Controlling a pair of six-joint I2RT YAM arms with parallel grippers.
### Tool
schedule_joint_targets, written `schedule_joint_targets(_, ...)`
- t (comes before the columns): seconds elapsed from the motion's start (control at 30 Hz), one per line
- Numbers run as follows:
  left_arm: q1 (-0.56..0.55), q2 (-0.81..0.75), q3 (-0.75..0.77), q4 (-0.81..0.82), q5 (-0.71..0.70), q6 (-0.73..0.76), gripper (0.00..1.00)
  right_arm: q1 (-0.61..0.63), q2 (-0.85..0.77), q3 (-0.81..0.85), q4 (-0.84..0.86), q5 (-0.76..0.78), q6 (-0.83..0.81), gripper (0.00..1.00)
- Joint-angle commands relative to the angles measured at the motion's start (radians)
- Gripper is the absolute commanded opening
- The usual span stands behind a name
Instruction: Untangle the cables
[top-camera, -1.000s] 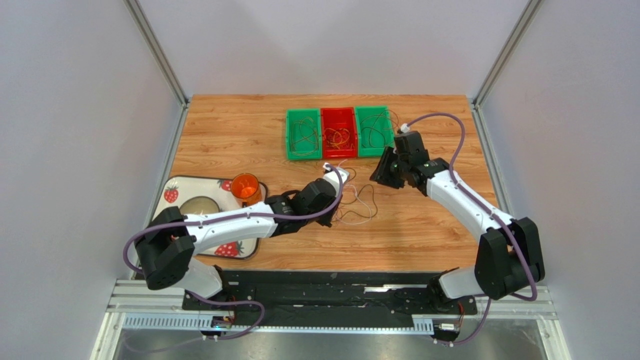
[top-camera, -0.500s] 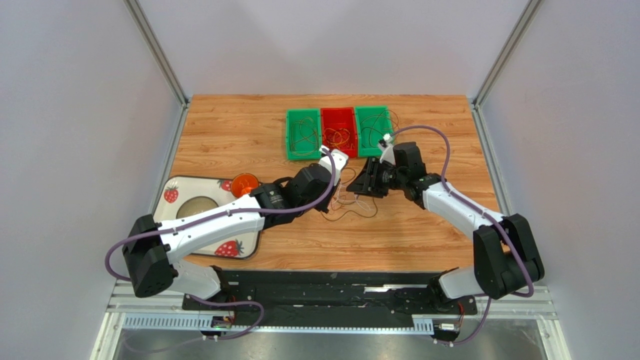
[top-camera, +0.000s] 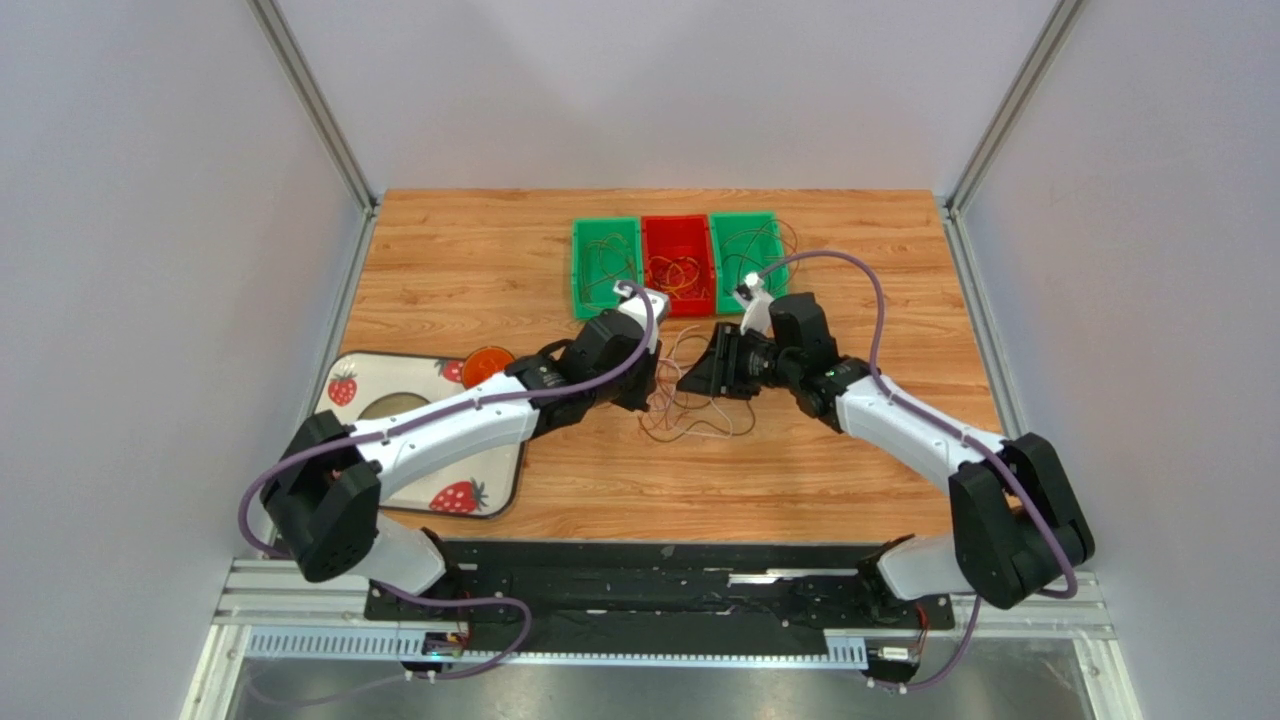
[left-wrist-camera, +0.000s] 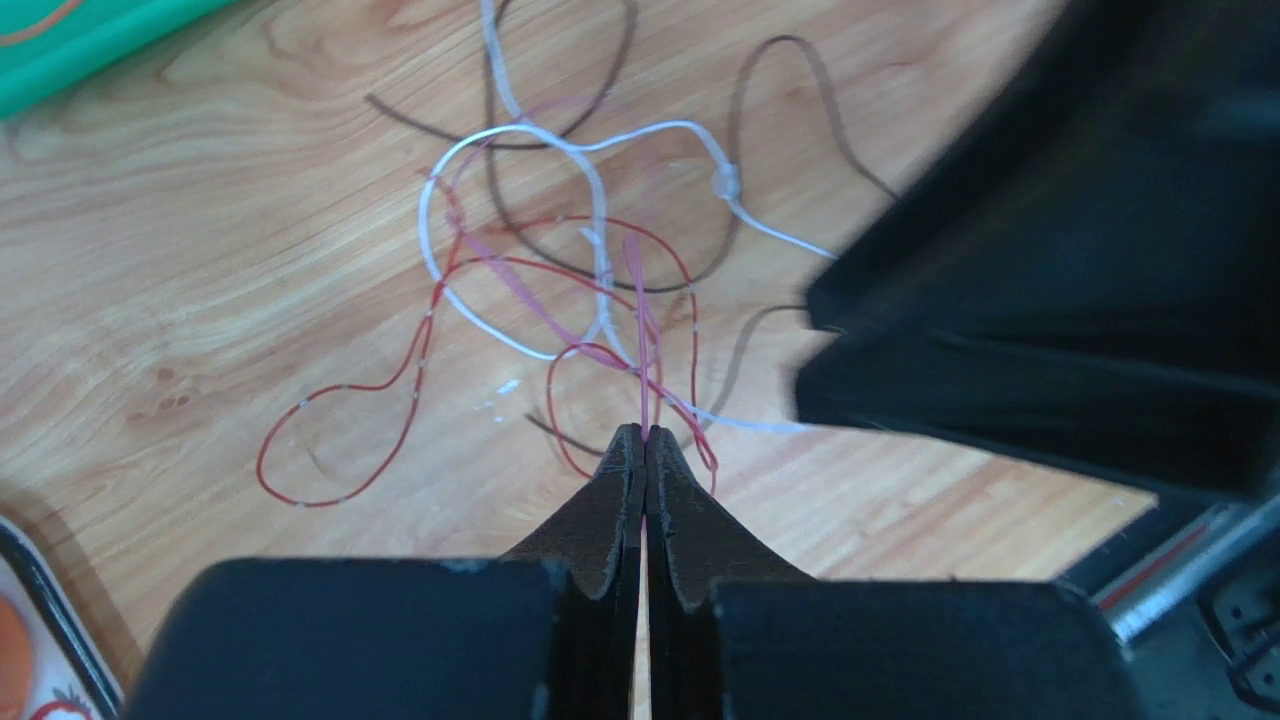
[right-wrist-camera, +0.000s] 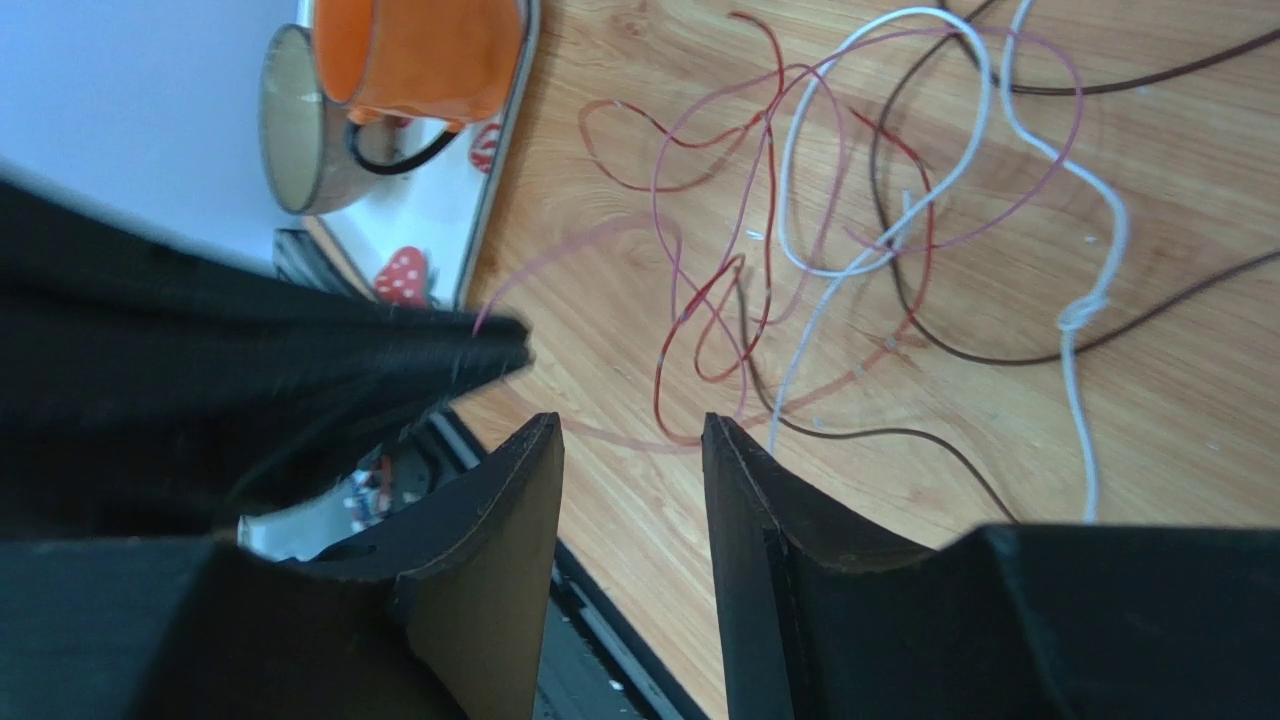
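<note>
Left claw: the left gripper (left-wrist-camera: 646, 438) is pinched fully closed on a pink strand (left-wrist-camera: 643, 338), which runs straight out from its tips.
Right claw: the right gripper (right-wrist-camera: 631, 450) is roughly half open with nothing between its fingers. It has swung in from the right and now faces the left one, close by.
Tangle: the cables (top-camera: 694, 408) lie looped on the table (top-camera: 481, 255) between both claws, in front of the bins (top-camera: 676, 264).
Change: the left arm has carried its strand toward the bins.
Meaning: probably a second grip is being set up to draw one wire free.
</note>
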Motion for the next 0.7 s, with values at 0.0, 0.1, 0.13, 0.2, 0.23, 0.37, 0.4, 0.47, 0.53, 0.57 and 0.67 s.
schedule_joint_targets(0.0,0.108,0.107,-0.058,0.158,0.137,-0.053,0.00,0.073,-0.034,0.031,-0.110,0.258,-0.104,0.43)
schedule_joint_targets(0.1,0.136,0.228,-0.056,0.268,0.284,-0.057,0.00,0.108,0.018,0.057,-0.151,0.356,-0.099,0.41)
schedule_joint_targets(0.13,0.141,0.255,-0.053,0.284,0.304,-0.074,0.00,0.115,0.045,0.061,-0.151,0.366,-0.101,0.41)
schedule_joint_targets(0.2,0.150,0.310,-0.056,0.330,0.332,-0.090,0.00,0.131,0.065,0.078,-0.154,0.402,-0.091,0.41)
schedule_joint_targets(0.23,0.153,0.322,-0.059,0.345,0.338,-0.100,0.00,0.138,0.075,0.086,-0.158,0.410,-0.088,0.41)
schedule_joint_targets(0.37,0.168,0.350,-0.073,0.376,0.358,-0.108,0.00,0.168,0.121,0.123,-0.182,0.452,-0.078,0.41)
schedule_joint_targets(0.4,0.171,0.350,-0.081,0.385,0.360,-0.104,0.00,0.182,0.127,0.133,-0.191,0.479,-0.078,0.41)
schedule_joint_targets(0.47,0.171,0.348,-0.085,0.385,0.358,-0.101,0.00,0.196,0.139,0.153,-0.211,0.513,-0.078,0.41)
schedule_joint_targets(0.53,0.170,0.351,-0.085,0.390,0.363,-0.102,0.00,0.210,0.148,0.160,-0.216,0.542,-0.071,0.41)
schedule_joint_targets(0.57,0.171,0.351,-0.085,0.392,0.366,-0.104,0.00,0.213,0.151,0.163,-0.219,0.551,-0.068,0.41)
schedule_joint_targets(0.67,0.171,0.350,-0.088,0.396,0.369,-0.107,0.00,0.216,0.168,0.176,-0.236,0.588,-0.062,0.41)
